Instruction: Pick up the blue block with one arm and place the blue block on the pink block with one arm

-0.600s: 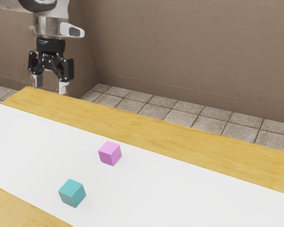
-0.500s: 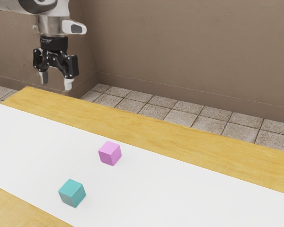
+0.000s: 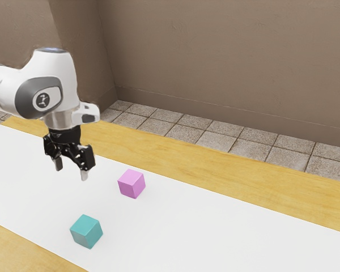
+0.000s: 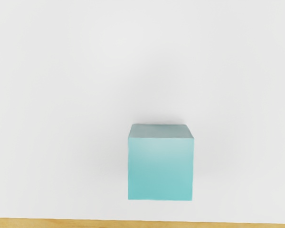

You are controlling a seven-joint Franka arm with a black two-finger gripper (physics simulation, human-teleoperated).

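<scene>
The blue block (image 3: pixel 86 230), teal in colour, lies on the white mat (image 3: pixel 215 232) near the table's front edge. It also appears in the wrist view, where the blue block (image 4: pixel 161 162) sits below my hand. The pink block (image 3: pixel 131 183) rests on the mat up and toward the exterior view's right of the blue one. My gripper (image 3: pixel 71 170) hangs open above the mat, higher than the blue block and to the pink block's left, with nothing between its fingers.
The wooden table (image 3: pixel 226 164) borders the mat on the far side, and a wood strip (image 4: pixel 142 223) shows at the near edge. A tiled floor (image 3: pixel 255 141) and a brown wall lie beyond.
My arm has come down and forward from high at the table's back edge to just above the mat near the blue block. The blocks have not moved.
</scene>
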